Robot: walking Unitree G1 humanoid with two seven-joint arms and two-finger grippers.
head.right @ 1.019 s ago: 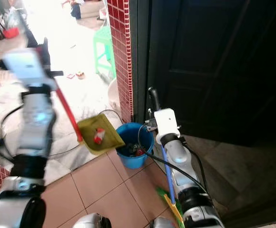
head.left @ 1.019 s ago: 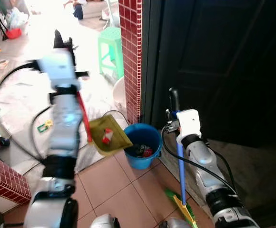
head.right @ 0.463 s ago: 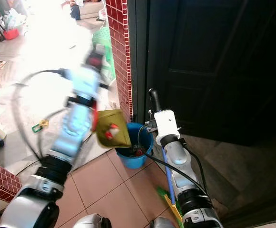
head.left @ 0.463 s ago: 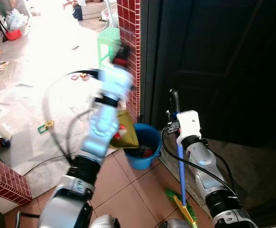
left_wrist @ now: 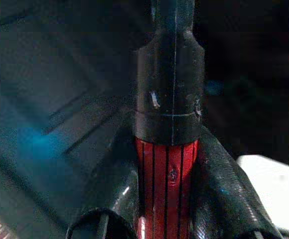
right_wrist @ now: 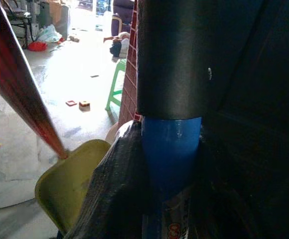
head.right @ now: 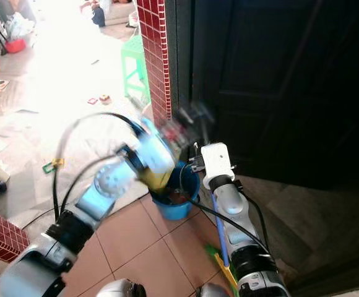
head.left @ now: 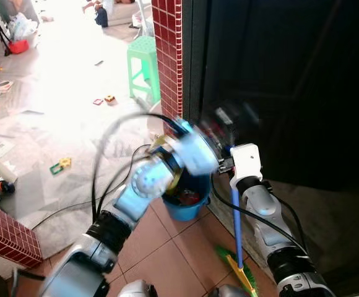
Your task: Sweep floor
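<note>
Beside the red-tiled pillar, at a dark doorway, items left to right:

Floor litter: several small toys and scraps on the bright floor at far left; one red basin [head.left: 17, 44] far back; exact count cannot be told.
Stool: one, green plastic [head.left: 143, 62], standing by the pillar [head.left: 169, 68].
Cable: one black cable [head.left: 105, 154] looping from the left arm across the pale mat.
Left gripper: one [left_wrist: 167, 199], raised over the bucket and motion-blurred in the head views; both black fingers [left_wrist: 219, 184] closed tight on the dustpan handle [left_wrist: 167, 174], red with a black end cap.
Dustpan: one, yellow-green [right_wrist: 72, 186], tipped steeply over the bucket's near-left rim; its red handle [right_wrist: 20, 94] slants up and away from it.
Bucket: one, blue [head.left: 189, 207], on the terracotta tiles at the pillar's foot; dark and red refuse inside, pieces too blurred to count.
Right gripper: one [right_wrist: 170, 174], just right of the bucket; fingers [right_wrist: 117, 189] clamped on the broom's blue shaft below its black top grip.
Broom: one [head.left: 235, 229], held upright; blue shaft, green and yellow head [head.left: 238, 269] resting on the tiles.
Door: one, dark [head.left: 291, 80], behind both arms.
</note>
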